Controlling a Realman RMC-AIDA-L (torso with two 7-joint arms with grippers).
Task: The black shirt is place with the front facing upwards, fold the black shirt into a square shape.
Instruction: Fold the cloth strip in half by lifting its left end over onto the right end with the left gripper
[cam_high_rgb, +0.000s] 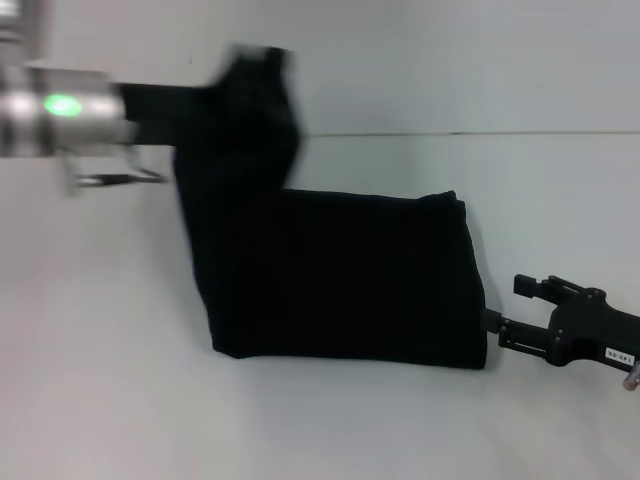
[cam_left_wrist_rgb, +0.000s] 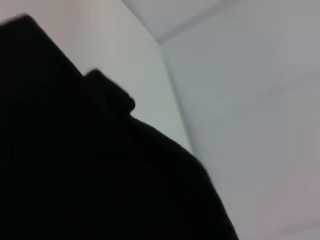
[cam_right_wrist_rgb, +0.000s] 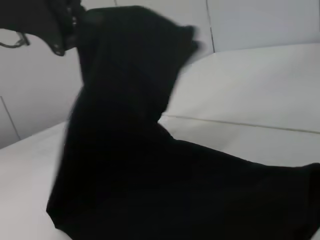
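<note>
left gripper (cam_high_rgb: 215, 95) lifts black shirt (cam_high_rgb: 340, 285) end, jaws hidden | right gripper (cam_high_rgb: 490, 325) at hem, jaws open

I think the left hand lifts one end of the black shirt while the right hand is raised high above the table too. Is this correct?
Not quite. The right hand is low, at the shirt's edge near the table, as the head view shows. The left hand does lift one end of the black shirt.

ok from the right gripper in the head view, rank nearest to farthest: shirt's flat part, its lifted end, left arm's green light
1. black shirt flat part, beside the right gripper
2. lifted end, raised at back left
3. green light, far left
</note>
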